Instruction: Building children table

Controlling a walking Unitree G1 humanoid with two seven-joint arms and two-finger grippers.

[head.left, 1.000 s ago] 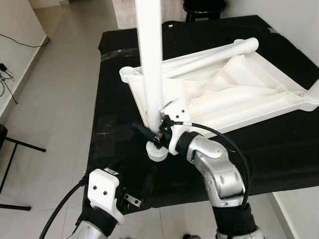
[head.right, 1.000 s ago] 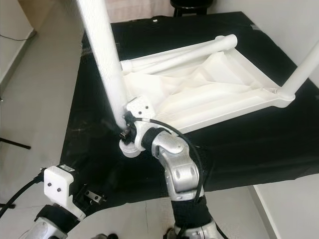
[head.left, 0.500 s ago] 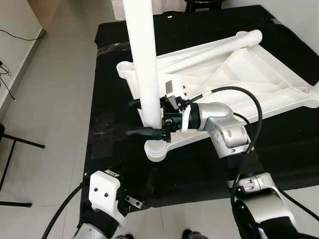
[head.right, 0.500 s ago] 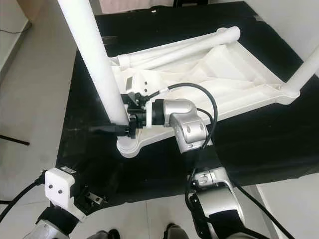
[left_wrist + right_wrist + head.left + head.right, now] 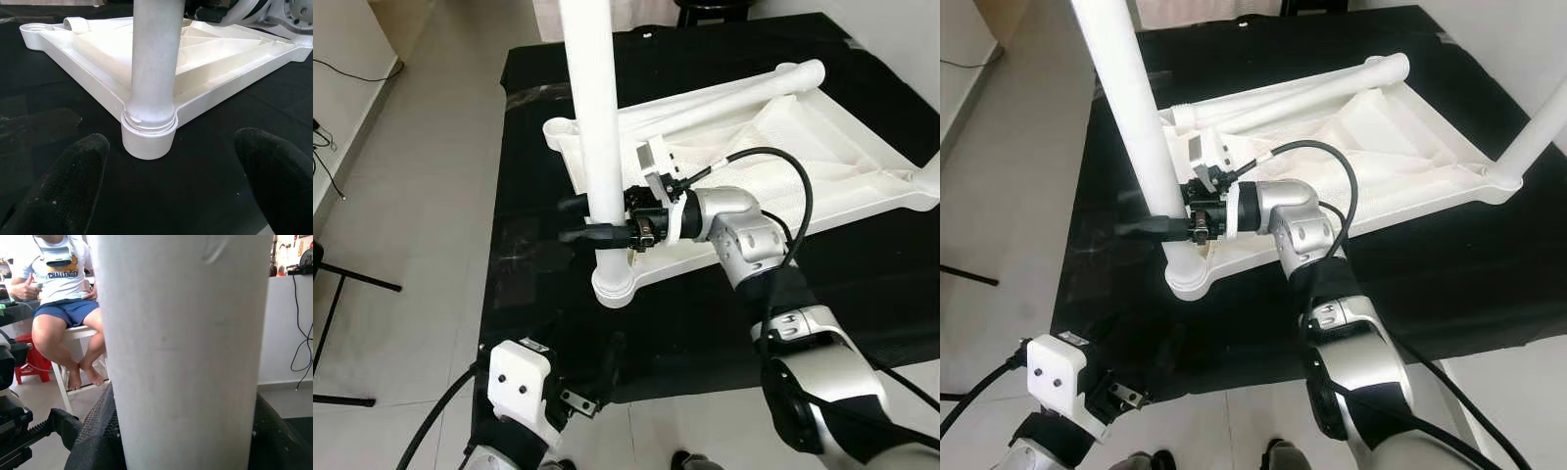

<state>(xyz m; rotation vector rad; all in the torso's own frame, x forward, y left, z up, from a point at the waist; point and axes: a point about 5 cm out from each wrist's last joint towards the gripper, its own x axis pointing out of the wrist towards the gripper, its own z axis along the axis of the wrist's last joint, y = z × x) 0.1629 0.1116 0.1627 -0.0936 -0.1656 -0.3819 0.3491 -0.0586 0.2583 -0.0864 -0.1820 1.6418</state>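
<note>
One upright white table leg (image 5: 597,137) is clamped between the black fingers (image 5: 576,235) of the right gripper (image 5: 587,219), just above its socket in the upturned white tabletop (image 5: 783,166) on the black worktop (image 5: 529,147). The left gripper (image 5: 176,181) is held spread near that corner. "CHALLENGER" is read on a seated person's shirt (image 5: 66,276).

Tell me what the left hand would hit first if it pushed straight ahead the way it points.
Likely the round white plastic corner socket holding the upright white table leg; the open left hand points straight at it, with black cloth between.
</note>
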